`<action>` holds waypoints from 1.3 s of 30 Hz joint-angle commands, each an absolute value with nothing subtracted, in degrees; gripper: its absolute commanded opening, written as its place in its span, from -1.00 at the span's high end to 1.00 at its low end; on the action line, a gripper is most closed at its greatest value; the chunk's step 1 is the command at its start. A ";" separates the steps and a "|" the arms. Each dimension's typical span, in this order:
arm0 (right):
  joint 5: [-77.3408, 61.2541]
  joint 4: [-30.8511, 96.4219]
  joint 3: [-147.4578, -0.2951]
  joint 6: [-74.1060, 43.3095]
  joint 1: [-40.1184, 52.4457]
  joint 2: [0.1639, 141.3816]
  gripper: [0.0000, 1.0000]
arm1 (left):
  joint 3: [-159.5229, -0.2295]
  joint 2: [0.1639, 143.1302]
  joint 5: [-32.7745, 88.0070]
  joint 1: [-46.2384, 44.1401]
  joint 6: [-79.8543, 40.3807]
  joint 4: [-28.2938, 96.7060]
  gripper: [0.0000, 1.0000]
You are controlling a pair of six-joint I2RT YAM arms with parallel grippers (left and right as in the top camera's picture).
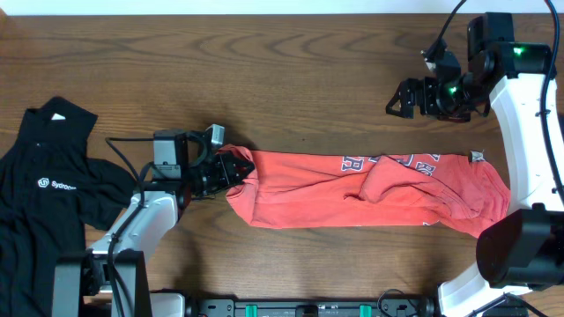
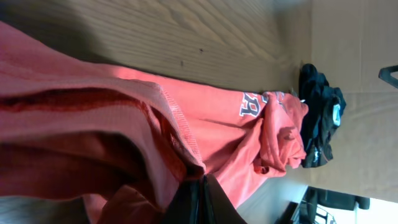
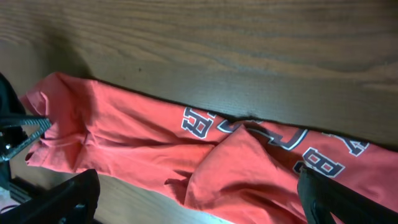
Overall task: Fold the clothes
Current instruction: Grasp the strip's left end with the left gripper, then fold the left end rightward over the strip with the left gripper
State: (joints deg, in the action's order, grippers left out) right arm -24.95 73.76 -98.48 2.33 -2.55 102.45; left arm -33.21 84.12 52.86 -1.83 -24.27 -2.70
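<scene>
- Two garments lie on the wooden table [image 1: 264,62]: a red T-shirt [image 1: 370,189], bunched into a long strip across the middle, and a black shirt [image 1: 53,185] at the left edge.
- The left gripper [image 1: 238,167] is clamped on the red T-shirt's left end.
- The right gripper [image 1: 394,99] hangs over bare wood beyond the strip's right part, fingers spread wide, holding nothing.

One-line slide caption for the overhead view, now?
Left end effector grips one end of the coral-red T-shirt on the wooden table; right end effector hangs open, off the fabric; black shirt aside.
</scene>
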 commanded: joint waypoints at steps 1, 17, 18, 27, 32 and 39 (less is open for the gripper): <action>-25.98 73.01 -99.37 2.11 -2.72 101.47 -0.98 | -33.28 83.57 55.05 -4.45 -25.36 -3.42 0.88; -25.98 71.77 -99.37 0.84 -2.72 101.47 -0.98 | -37.80 83.37 49.69 -25.52 -29.28 -7.79 0.88; -25.98 71.77 -99.37 0.84 -2.72 101.47 -0.98 | -37.80 83.37 48.82 -26.92 -29.80 -8.40 0.88; -27.29 71.81 -99.37 0.86 -2.72 101.47 -0.98 | -37.80 83.48 36.86 -38.44 -35.11 -14.35 0.88; -27.46 72.18 -99.37 0.86 -2.72 101.47 -0.98 | -37.80 84.05 29.71 -41.91 -36.27 -14.55 0.88; -27.46 72.42 -99.37 0.86 -2.72 101.47 -0.99 | -37.82 88.51 27.11 -42.19 -38.59 -18.13 0.88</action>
